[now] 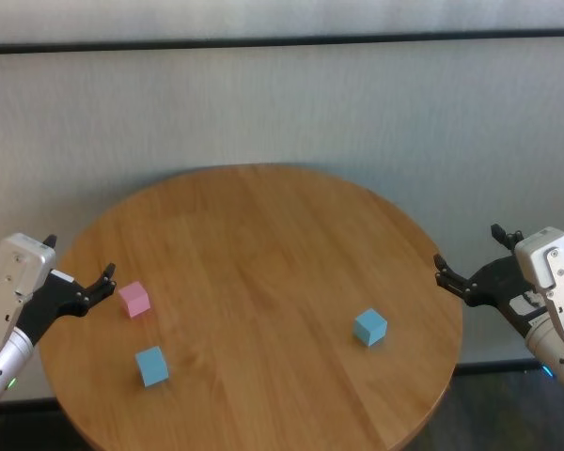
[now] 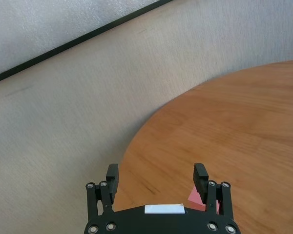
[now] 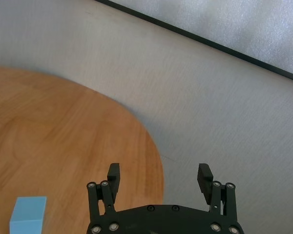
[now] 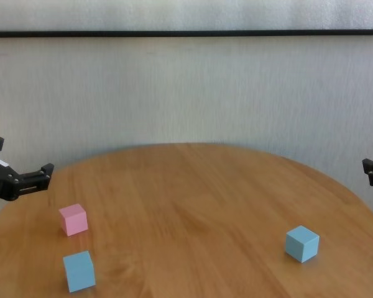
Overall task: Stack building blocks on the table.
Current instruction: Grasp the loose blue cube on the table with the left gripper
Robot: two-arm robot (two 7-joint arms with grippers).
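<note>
Three cubes lie apart on the round wooden table (image 1: 263, 244). The pink cube (image 1: 133, 299) is at the left, and a light blue cube (image 1: 151, 365) sits just nearer than it. A second light blue cube (image 1: 369, 327) is at the right. My left gripper (image 1: 78, 256) is open and empty, hovering over the table's left edge just left of the pink cube, which shows under one finger in the left wrist view (image 2: 194, 201). My right gripper (image 1: 468, 246) is open and empty beyond the table's right edge. The right blue cube (image 3: 29, 214) shows in the right wrist view.
A pale wall with a dark horizontal strip (image 1: 282, 42) runs behind the table. The table's middle (image 4: 186, 192) holds nothing. The floor lies beyond the table's rim on both sides.
</note>
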